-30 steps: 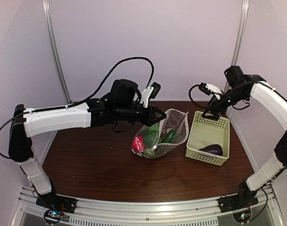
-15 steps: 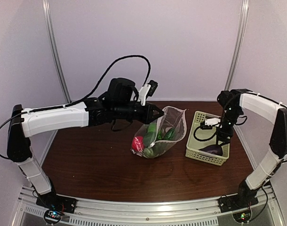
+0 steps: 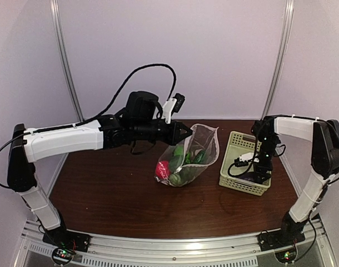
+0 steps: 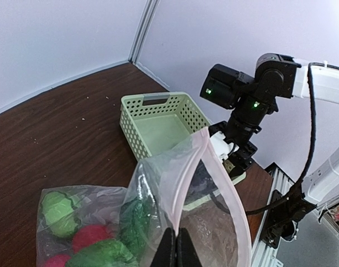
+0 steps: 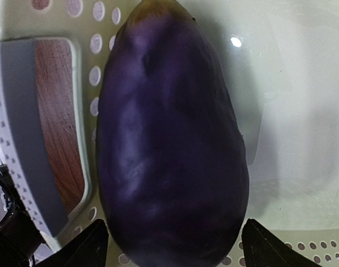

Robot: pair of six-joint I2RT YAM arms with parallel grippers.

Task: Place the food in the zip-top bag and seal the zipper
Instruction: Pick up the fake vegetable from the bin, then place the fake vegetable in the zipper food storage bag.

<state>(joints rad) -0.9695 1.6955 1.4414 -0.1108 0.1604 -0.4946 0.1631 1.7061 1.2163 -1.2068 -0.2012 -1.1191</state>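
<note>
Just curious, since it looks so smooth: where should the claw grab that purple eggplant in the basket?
Probably across its wide middle, coming straight down from above. The eggplant lies flat on the basket floor, long sides exposed, and the walls block a sideways approach. The right gripper hangs open with a finger either side.

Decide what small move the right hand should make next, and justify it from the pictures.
Probably ease the right hand down and close on the purple piece. Its open fingers straddle that piece, which lies in the green basket, while the left hand pinches the zip-top bag by its rim, mouth gaping, ready to receive it.
</note>
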